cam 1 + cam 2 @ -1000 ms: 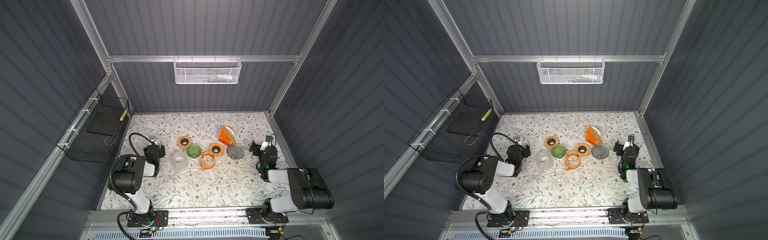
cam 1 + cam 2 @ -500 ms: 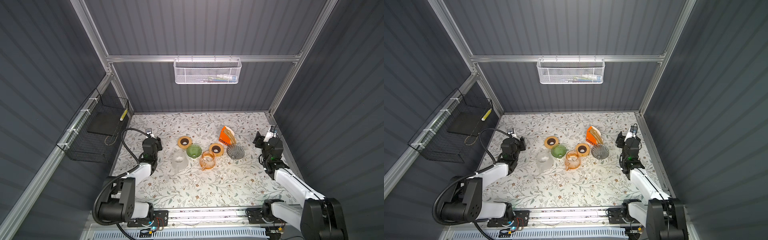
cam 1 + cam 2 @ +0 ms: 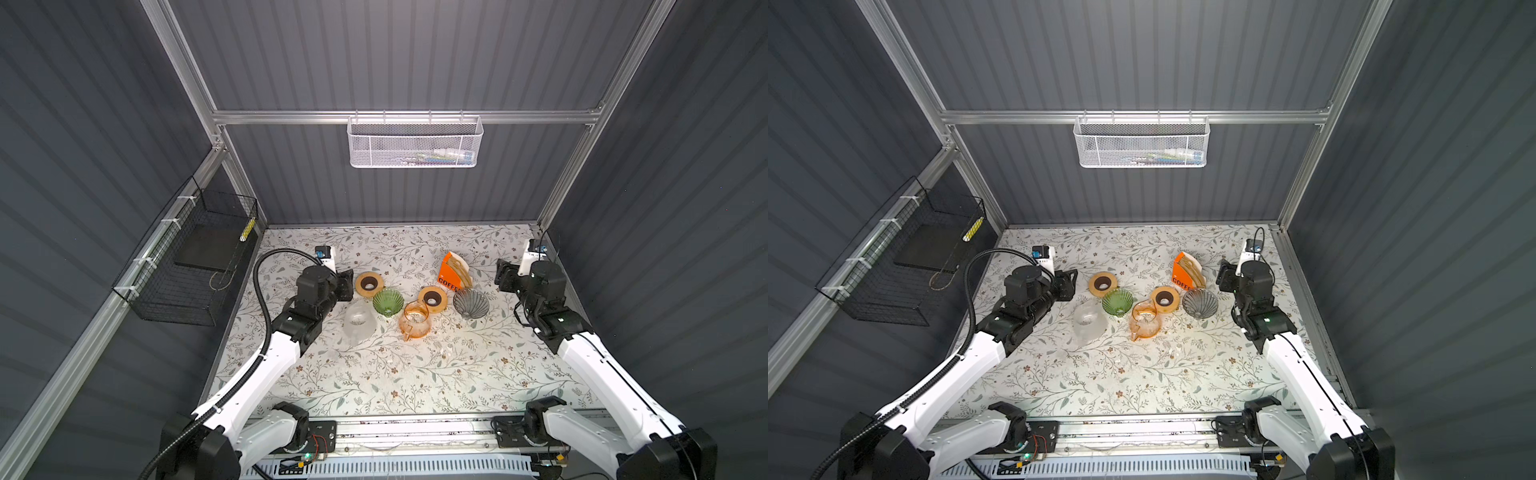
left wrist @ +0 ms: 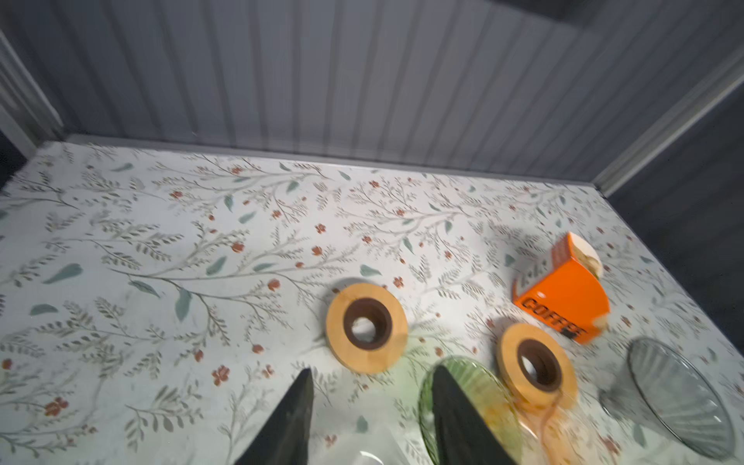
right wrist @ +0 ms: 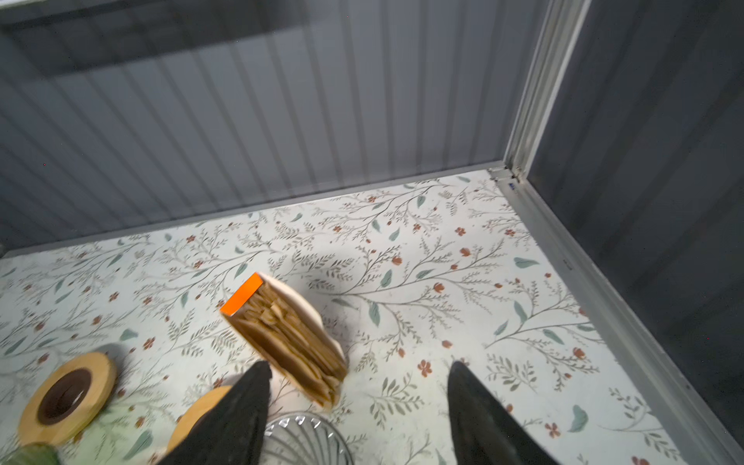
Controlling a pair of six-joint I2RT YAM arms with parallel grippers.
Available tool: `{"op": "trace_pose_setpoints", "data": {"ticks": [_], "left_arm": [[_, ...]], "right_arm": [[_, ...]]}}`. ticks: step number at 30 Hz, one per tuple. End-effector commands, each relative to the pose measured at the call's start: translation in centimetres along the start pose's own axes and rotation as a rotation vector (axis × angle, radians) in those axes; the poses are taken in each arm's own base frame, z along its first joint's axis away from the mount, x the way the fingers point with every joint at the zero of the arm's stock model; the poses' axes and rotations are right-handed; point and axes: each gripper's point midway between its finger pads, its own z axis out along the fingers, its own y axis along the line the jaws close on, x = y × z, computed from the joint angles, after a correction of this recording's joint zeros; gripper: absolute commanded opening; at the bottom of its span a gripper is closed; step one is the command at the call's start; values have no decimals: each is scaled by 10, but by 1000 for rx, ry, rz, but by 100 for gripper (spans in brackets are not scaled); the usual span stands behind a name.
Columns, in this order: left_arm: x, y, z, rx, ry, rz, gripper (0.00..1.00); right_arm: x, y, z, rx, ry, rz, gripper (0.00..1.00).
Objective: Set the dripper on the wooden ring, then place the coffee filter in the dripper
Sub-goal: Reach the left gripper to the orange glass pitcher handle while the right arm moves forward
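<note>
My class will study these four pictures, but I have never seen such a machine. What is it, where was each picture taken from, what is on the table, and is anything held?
This is a robot: a left arm and a right arm, each ending in a two-fingered claw. Two pictures look down from twin overhead cameras set side by side, so they nearly match. The other two come from a camera on each wrist, looking past the dark claw fingers. On the flowered table stand an orange box of coffee filters, a green dripper, a grey dripper, a clear dripper, an amber glass jug and two wooden rings. The left claw is near the green dripper, the right claw near that box. Both are open and hold nothing.
</note>
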Motion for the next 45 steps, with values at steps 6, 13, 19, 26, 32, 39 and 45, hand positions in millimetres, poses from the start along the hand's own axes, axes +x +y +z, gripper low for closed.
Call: {"op": "trace_pose_setpoints", "data": {"ticks": [6,13,19,26,32,39,45], "left_arm": [[86,-81,-29,222,300,66,40],[142,-121,-29,287,441,143,40],[155,-120,-7,219,459,169,39],[167,-130,18,202,495,201,36],[175,-131,26,197,509,206,36],[177,-138,37,200,506,218,35],[183,-140,40,196,528,232,33]], "right_arm": [[30,20,-23,-101,167,5,66],[39,21,-34,-128,176,68,64],[42,26,-33,-153,183,74,63],[40,32,-28,-178,184,83,63],[41,31,-25,-173,181,85,63],[42,30,-22,-164,178,81,63],[45,29,-21,-157,186,76,63]]}}
